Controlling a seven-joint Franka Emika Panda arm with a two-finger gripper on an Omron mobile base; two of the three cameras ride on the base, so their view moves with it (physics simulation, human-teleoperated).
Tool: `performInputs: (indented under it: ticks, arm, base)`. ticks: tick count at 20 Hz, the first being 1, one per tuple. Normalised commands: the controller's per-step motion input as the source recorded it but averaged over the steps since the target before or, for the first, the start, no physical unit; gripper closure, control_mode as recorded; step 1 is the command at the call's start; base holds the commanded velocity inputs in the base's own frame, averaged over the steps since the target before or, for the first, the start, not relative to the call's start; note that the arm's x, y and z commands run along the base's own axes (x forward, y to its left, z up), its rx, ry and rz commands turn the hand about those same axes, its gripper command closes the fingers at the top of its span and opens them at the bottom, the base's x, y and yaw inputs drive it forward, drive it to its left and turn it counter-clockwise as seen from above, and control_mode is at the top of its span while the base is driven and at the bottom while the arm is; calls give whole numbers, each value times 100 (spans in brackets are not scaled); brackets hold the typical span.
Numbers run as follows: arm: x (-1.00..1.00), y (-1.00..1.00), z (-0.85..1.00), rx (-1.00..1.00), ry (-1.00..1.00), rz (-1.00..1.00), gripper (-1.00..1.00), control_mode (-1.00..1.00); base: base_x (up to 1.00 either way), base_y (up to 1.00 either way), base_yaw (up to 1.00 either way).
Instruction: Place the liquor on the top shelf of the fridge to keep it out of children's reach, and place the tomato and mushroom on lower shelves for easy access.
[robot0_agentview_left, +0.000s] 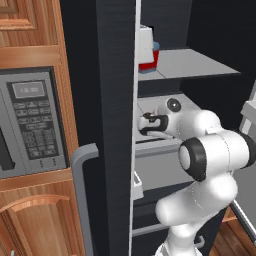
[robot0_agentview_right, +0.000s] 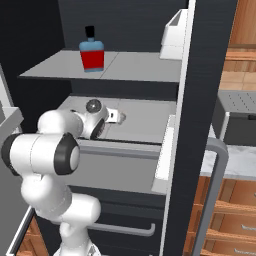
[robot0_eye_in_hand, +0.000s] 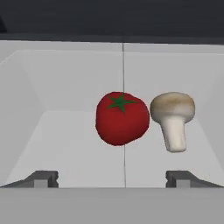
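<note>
The liquor (robot0_agentview_right: 92, 54) stands upright on the top shelf (robot0_agentview_right: 140, 67) of the open fridge (robot0_agentview_right: 200, 100); from the left it is half hidden behind the door edge (robot0_agentview_left: 153, 58). The tomato (robot0_eye_in_hand: 122, 118) and the mushroom (robot0_eye_in_hand: 173, 119) lie side by side on the lower shelf (robot0_eye_in_hand: 65, 144), the mushroom just right of the tomato. My gripper (robot0_eye_in_hand: 113, 180) is open, its fingertips wide apart and short of both, with nothing between them. My hand (robot0_agentview_right: 114, 116) reaches in over the lower shelf (robot0_agentview_right: 147, 122).
A grey drawer front (robot0_agentview_right: 117, 170) sits under the lower shelf. The black fridge door with its grey bar handle (robot0_agentview_left: 82, 170) stands close on the left of my arm. A microwave (robot0_agentview_left: 30, 120) in wooden cabinets lies beyond it. A grey countertop oven (robot0_agentview_right: 240, 117) is at right.
</note>
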Motion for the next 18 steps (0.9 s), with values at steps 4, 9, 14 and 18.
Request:
performInputs:
  ticks: [4, 9, 14, 18]
  arm:
    - [-90, 1, 43, -3, -16, 0, -100, -100]
    - [-99, 0, 48, -2, 0, -5, -100, -100]
    - [-100, -2, 52, -3, 0, -7, -100, -100]
    - [-82, -10, 81, -3, 0, -3, -100, -100]
  base:
    - [0, 0, 0]
    - [0, 0, 0]
    - [0, 0, 0]
    - [0, 0, 0]
